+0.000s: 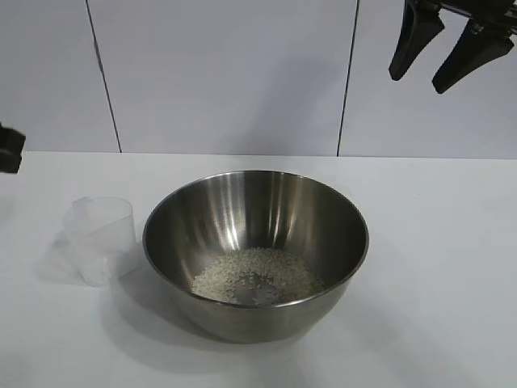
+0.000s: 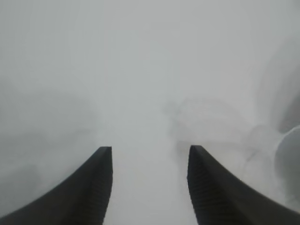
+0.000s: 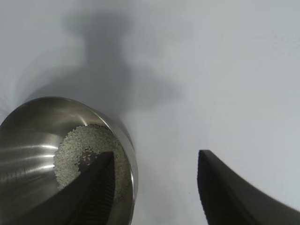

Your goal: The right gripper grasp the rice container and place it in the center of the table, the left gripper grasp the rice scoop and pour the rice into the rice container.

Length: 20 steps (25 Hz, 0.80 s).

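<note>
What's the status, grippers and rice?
Right gripper open, raised clear. Left gripper open, empty. Rice in rice container; rice scoop beside it, upright. Nothing obstructing.

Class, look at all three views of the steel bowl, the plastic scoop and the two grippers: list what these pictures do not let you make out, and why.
- Left gripper: in the exterior view only a dark piece shows at the left edge, the rest cut off.
- Rice scoop: its translucent wall gives no clear sight of grains inside; the left wrist view is hazy.
- Right gripper: arm cut off by the exterior view's top edge.
- Rice container: partly covered by a finger in the right wrist view.
</note>
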{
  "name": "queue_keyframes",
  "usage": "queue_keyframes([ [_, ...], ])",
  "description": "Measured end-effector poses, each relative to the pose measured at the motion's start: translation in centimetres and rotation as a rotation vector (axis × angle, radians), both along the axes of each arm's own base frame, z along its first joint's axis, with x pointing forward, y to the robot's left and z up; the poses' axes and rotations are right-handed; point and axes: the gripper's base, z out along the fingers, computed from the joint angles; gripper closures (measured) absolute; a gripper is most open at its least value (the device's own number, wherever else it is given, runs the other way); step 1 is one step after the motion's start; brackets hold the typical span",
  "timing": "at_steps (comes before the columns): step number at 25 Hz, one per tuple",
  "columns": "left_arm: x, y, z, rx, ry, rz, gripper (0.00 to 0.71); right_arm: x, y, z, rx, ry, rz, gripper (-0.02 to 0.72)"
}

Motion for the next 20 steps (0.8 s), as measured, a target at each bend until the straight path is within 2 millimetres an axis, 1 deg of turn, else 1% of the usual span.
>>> queue_keyframes([
  [3, -0.6, -0.8, 1.3, -0.017, -0.07, -0.117, 0.357, 0.0, 0.0, 0.0, 0.0, 0.0, 0.0, 0.333],
  [6, -0.9, -1.5, 2.6, 0.006, -0.157, -0.222, 0.357, 0.0, 0.0, 0.0, 0.0, 0.0, 0.0, 0.333],
  [9, -1.1, -1.9, 3.9, -0.016, -0.209, -0.278, 0.358, 0.0, 0.0, 0.0, 0.0, 0.0, 0.0, 0.333],
  [12, -0.7, -2.0, 5.2, -0.121, -0.184, -0.236, 0.358, 0.0, 0.0, 0.0, 0.0, 0.0, 0.0, 0.333],
  [15, 0.0, -2.0, 7.2, -0.277, -0.13, -0.148, 0.358, 0.0, 0.0, 0.0, 0.0, 0.0, 0.0, 0.333],
  [16, 0.2, -2.0, 7.8, -0.304, -0.109, -0.137, 0.359, 0.0, 0.0, 0.0, 0.0, 0.0, 0.0, 0.333],
  [18, 0.5, -2.1, 9.5, -0.3, -0.09, -0.141, 0.366, 0.0, 0.0, 0.0, 0.0, 0.0, 0.0, 0.333],
  [20, 0.5, -2.1, 10.8, -0.239, -0.05, -0.164, 0.371, 0.0, 0.0, 0.0, 0.0, 0.0, 0.0, 0.333],
])
